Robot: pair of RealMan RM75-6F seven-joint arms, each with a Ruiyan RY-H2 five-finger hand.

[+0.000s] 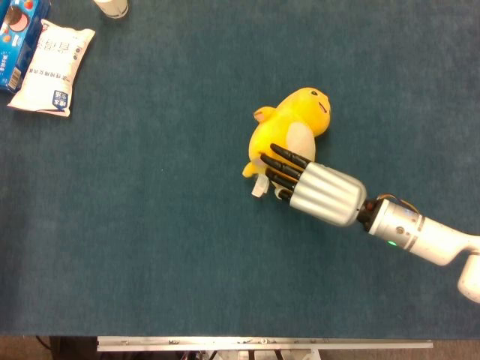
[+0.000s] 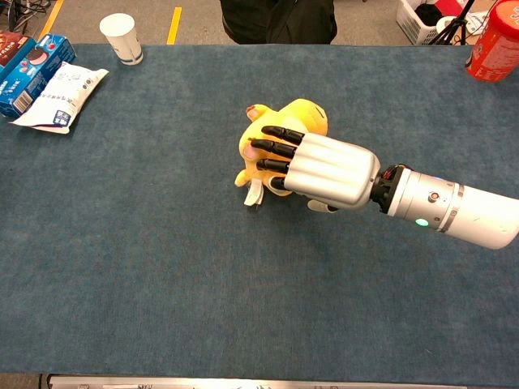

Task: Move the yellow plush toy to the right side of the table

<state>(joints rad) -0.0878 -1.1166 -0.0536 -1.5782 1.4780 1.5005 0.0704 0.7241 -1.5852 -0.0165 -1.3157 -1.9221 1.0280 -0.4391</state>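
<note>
The yellow plush toy with a white belly lies tilted near the middle of the blue table, its head pointing to the upper right. My right hand comes in from the lower right and rests against the toy's lower body, with its dark fingers stretched out over it. In the chest view the same hand covers part of the toy, but the head, a small wing and a white tag show. My left hand appears in neither view.
A white snack packet, a blue box and a paper cup sit at the far left back corner. A red can stands at the back right corner. The table's metal front edge runs below.
</note>
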